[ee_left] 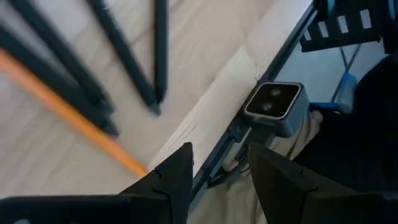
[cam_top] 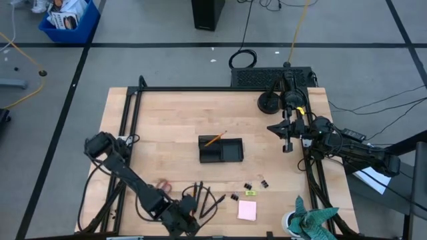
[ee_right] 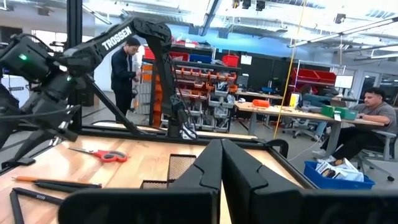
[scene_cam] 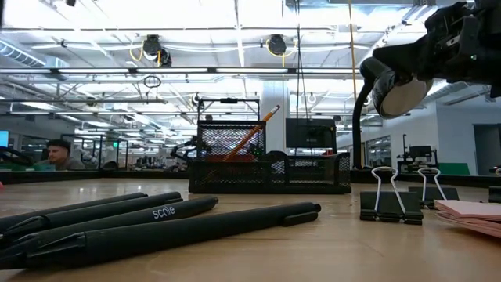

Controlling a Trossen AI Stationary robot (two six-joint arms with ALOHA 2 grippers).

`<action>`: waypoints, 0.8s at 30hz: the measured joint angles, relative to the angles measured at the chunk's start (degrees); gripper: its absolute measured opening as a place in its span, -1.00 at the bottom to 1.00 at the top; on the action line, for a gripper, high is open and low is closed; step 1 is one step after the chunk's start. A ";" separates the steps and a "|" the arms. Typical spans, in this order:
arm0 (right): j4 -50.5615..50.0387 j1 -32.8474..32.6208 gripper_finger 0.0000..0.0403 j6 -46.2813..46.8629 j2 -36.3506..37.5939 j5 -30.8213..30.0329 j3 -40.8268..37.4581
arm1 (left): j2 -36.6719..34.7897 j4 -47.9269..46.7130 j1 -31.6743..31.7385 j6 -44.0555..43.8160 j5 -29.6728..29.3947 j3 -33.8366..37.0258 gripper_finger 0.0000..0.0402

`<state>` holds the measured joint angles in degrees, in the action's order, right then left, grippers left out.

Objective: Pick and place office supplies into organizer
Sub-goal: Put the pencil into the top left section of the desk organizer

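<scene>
From above, your left gripper (cam_top: 189,215) hung over the table's near edge with the black pens (cam_top: 208,198) just ahead of its jaws, while your right gripper (cam_top: 287,141) waited to the right of the organizer (cam_top: 221,149), which held one orange pencil (cam_top: 215,139).

At table height, pens (scene_cam: 156,223) lay in front, binder clips (scene_cam: 390,204) right, organizer (scene_cam: 270,168) behind.

Your left wrist camera showed the fingers (ee_left: 171,180) spread, empty, pens (ee_left: 124,53) and a pencil (ee_left: 68,112) beyond them.

Your right wrist camera showed jaws pressed together, scissors (ee_right: 102,154) beyond.
</scene>
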<state>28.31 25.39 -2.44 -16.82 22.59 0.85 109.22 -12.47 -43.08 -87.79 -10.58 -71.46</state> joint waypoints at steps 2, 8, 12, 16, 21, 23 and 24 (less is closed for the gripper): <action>0.15 0.00 -1.00 -0.02 0.00 0.00 0.01 | 1.44 2.88 0.37 1.57 0.04 0.00 -0.21; 0.16 0.00 -1.00 0.19 0.00 0.00 0.00 | 4.52 6.61 1.21 4.19 1.42 0.00 -0.21; 0.16 0.00 -1.00 0.22 0.00 -0.01 0.01 | 5.06 4.90 0.68 2.89 2.66 0.00 -0.21; 0.16 0.00 -1.00 0.22 0.00 0.00 0.01 | 4.95 0.99 0.08 0.02 3.01 0.00 -0.21; 0.16 0.00 -1.00 0.24 0.00 0.00 0.00 | 4.95 -4.82 -0.16 -3.56 3.54 0.00 -0.21; 0.16 0.00 -1.00 0.24 0.00 0.00 0.01 | 4.95 -5.65 -0.16 -4.08 3.56 0.00 -0.21; 0.16 0.00 -1.00 0.24 0.00 0.00 0.01 | 4.95 -5.78 -0.16 -4.31 3.74 0.00 -0.21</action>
<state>28.47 25.39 -2.20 -16.82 22.59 0.86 114.17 -18.25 -43.24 -92.10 -6.84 -71.46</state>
